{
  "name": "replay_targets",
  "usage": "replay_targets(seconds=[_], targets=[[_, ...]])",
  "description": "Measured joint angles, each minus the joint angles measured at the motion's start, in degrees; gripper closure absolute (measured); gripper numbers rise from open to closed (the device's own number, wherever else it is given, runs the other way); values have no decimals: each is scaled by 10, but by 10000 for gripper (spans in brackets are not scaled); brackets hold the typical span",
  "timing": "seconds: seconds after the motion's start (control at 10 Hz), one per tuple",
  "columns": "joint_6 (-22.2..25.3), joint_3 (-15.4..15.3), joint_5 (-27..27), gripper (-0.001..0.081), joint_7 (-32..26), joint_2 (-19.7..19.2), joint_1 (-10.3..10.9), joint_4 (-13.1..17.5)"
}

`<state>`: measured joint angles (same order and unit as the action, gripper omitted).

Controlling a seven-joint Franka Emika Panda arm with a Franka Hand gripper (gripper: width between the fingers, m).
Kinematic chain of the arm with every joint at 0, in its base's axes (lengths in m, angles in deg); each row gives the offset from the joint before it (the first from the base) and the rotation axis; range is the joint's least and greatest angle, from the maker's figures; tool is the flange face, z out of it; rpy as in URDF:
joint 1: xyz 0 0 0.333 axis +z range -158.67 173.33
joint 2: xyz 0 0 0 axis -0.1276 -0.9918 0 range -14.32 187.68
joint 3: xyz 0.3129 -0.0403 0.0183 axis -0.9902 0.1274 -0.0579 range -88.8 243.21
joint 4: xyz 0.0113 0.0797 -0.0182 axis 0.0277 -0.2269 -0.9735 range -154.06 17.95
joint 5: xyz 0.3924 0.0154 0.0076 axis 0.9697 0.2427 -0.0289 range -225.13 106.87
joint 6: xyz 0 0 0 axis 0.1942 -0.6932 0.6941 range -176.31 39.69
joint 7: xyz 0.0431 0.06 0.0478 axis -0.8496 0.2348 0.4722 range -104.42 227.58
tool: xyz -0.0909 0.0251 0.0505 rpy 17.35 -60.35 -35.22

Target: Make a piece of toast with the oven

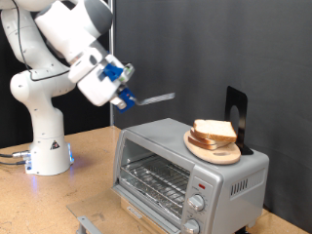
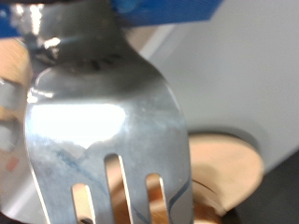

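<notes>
Steel spatula point(image 1: 154, 98) clamped between the fingers of the gripper point(image 1: 124, 95), handle end pinched, blade sticking out level toward the exterior view's right. Seen up close in the wrist view as a broad slotted blade point(image 2: 112, 131), filling most of the picture, blue gripper parts just above it. Hanging in the air above the oven point(image 1: 185, 171), over the end at the exterior view's left, blade tip well short of the bread and touching nothing.

Further out: pale slice of toast point(image 1: 214, 130) lying on a round wooden plate point(image 1: 207, 148), a second slice seemingly stacked under it, hard to separate. Plate resting on the oven's top, toward the exterior view's right; glimpsed in the wrist view as a tan disc point(image 2: 229, 168) beyond the blade. Black stand point(image 1: 237, 115) upright just behind the plate.

Oven door open, wire rack point(image 1: 156, 177) visible through the opening, bare. Two round knobs point(image 1: 198, 205) down the front at the right, small red light above them. White arm point(image 1: 54, 58) rising from the wooden table point(image 1: 58, 200) at the exterior view's left.
</notes>
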<state>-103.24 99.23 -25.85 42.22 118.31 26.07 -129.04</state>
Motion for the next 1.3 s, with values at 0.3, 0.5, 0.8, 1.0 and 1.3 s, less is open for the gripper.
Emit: replay_targets(seconds=[0.3, 0.5, 0.8, 1.0, 1.3], targets=[[2, 7, -14, 481, -2, -2, -28, -5], [5, 9, -19, 481, -3, -3, -31, -5], [114, -19, -105, 481, 80, -16, -40, 28], [180, -39, -146, 481, 150, -45, -42, 75], [236, -47, -169, 481, 190, -90, -42, 130]])
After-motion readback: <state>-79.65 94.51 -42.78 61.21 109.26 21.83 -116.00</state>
